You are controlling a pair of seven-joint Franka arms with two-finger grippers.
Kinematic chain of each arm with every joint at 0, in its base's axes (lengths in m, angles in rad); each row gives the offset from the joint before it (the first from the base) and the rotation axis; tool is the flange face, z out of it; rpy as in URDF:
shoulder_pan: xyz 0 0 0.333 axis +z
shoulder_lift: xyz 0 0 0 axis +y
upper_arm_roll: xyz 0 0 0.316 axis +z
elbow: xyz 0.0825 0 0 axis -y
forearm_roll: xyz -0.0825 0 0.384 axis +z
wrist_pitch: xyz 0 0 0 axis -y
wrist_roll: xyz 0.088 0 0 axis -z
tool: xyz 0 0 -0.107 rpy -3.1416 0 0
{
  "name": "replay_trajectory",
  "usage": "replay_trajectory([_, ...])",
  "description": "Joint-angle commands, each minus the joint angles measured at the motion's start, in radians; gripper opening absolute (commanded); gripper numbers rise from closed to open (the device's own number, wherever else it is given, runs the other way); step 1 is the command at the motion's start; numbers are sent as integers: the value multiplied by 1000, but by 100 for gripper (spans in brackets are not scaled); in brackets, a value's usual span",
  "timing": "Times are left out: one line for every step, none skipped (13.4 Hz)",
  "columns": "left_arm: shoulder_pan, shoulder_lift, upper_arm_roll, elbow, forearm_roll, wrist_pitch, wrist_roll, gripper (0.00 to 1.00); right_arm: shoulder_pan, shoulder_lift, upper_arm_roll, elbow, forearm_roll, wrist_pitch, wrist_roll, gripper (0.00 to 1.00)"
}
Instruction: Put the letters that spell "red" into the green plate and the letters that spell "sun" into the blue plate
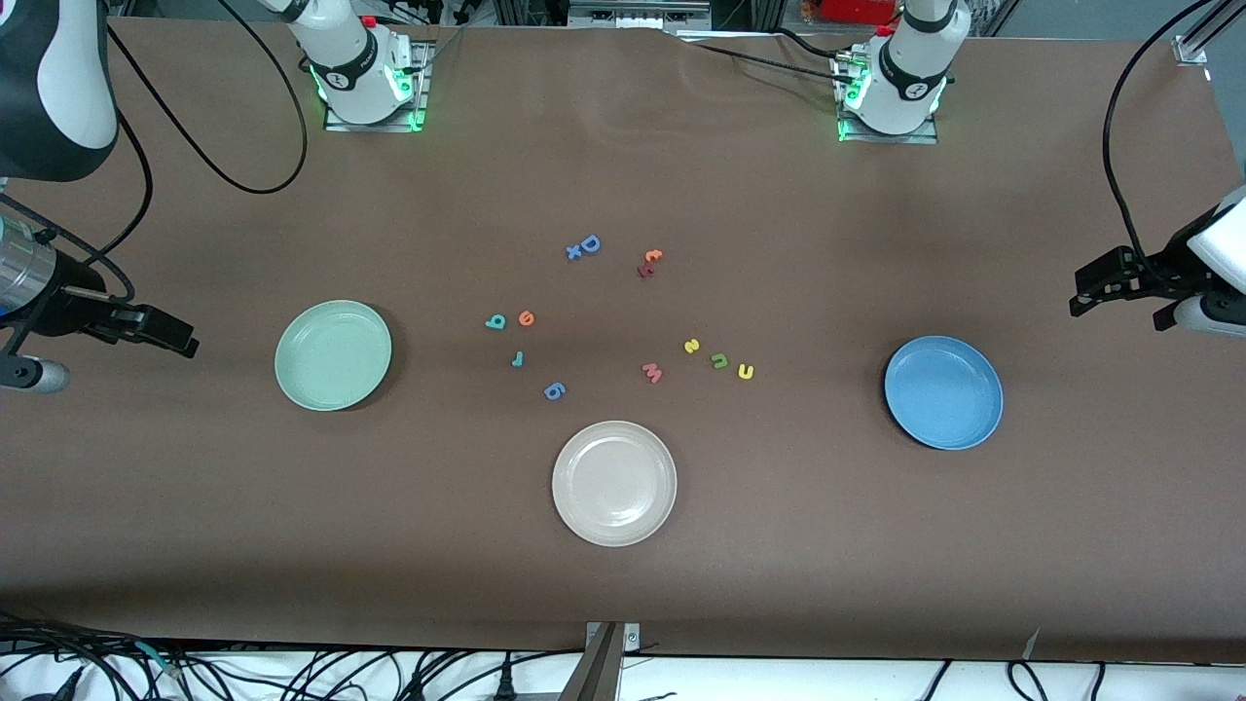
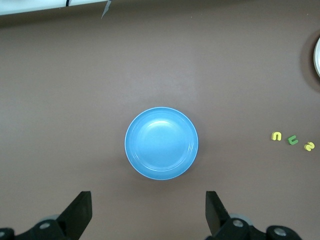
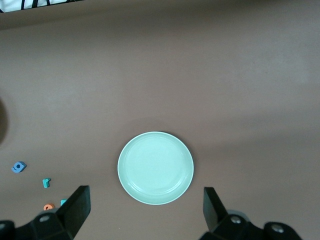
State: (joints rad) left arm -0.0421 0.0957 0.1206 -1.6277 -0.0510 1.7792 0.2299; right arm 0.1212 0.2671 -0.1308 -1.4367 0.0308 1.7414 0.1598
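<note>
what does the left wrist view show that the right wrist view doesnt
Only the left wrist view shows the blue plate, the yellow u, the green n, the yellow s and the beige-white plate's rim. Only the right wrist view shows the green plate, the blue 6-shaped piece, the teal-blue r and the orange e. Both show the brown table and an open claw, the left claw and the right claw, over it.

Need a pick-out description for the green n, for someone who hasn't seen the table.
Start at the blue plate and look toward the table's middle: three tiny letters sit in a row. The green n is the middle one, between the yellow s and yellow u, the only green one.
</note>
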Motion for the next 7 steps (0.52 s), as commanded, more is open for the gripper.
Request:
replay_trajectory([19, -17, 7, -5, -30, -38, 8, 100, -3, -2, 5, 10, -2, -3, 4, 100])
replay_trajectory([19, -16, 7, -3, -30, -40, 8, 100, -3, -2, 5, 10, -2, -3, 4, 100])
replay_trajectory([21, -16, 7, -3, -30, -38, 8, 100, -3, -2, 5, 10, -3, -3, 4, 100])
replay_trajectory([22, -16, 7, -3, -30, -40, 8, 100, -3, -2, 5, 10, -3, -3, 4, 100])
replay_trajectory([22, -16, 5, -3, -30, -40, 8, 100, -2, -2, 5, 10, -5, -3, 6, 100])
replay_trajectory([22, -16, 5, -3, -30, -40, 8, 100, -2, -3, 5, 10, -5, -3, 12, 100])
replay_trajectory([22, -16, 5, -3, -30, -40, 8, 100, 0, -8, 5, 10, -6, -5, 15, 100])
